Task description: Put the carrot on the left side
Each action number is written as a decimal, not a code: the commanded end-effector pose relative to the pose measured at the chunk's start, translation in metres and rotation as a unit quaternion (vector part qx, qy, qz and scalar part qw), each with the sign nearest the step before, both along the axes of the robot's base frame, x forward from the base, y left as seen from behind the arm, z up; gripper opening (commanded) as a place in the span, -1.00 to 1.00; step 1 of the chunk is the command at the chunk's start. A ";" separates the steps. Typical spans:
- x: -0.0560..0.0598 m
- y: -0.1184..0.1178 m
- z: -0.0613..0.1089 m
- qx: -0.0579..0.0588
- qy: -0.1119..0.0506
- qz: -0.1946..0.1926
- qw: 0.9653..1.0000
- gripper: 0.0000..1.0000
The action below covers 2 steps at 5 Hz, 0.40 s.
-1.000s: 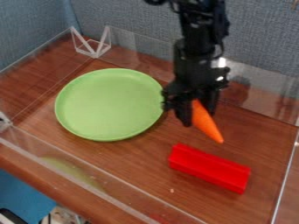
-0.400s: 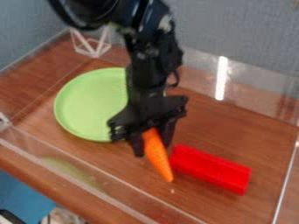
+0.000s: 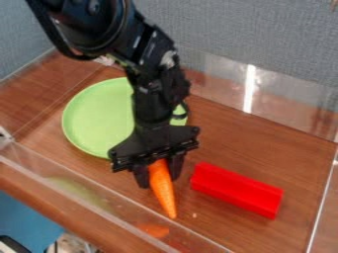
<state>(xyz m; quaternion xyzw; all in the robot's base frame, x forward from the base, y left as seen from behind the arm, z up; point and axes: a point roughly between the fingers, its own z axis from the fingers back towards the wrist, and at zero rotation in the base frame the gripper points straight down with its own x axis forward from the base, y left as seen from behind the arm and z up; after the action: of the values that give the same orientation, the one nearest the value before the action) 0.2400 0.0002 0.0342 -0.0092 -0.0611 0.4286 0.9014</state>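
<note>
The carrot [image 3: 164, 194] is orange and tapered, hanging point-down just above the wooden tabletop near the front edge. My gripper [image 3: 153, 168] is shut on the carrot's upper end, black fingers on either side of it; the stem end is hidden between them. The arm reaches down from the upper left, crossing over the plate. The carrot sits just left of the red block and right of the plate's front rim.
A green plate [image 3: 93, 119] lies at the left middle. A red rectangular block [image 3: 238, 189] lies at the front right. Clear plastic walls [image 3: 284, 89] ring the table, and a white wire stand [image 3: 95, 46] sits in the back left corner.
The arm has swung left and toward the front edge, carrying the carrot from beside the plate's right rim to a spot left of the red block, lower over the table.
</note>
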 end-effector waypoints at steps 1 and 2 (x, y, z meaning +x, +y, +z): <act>0.001 0.007 -0.004 0.006 -0.009 0.019 1.000 -1.00; 0.001 0.011 -0.008 0.012 -0.009 0.032 0.999 -1.00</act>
<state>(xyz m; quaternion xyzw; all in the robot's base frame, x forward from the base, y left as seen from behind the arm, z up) 0.2390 0.0068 0.0238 0.0020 -0.0674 0.4479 0.8916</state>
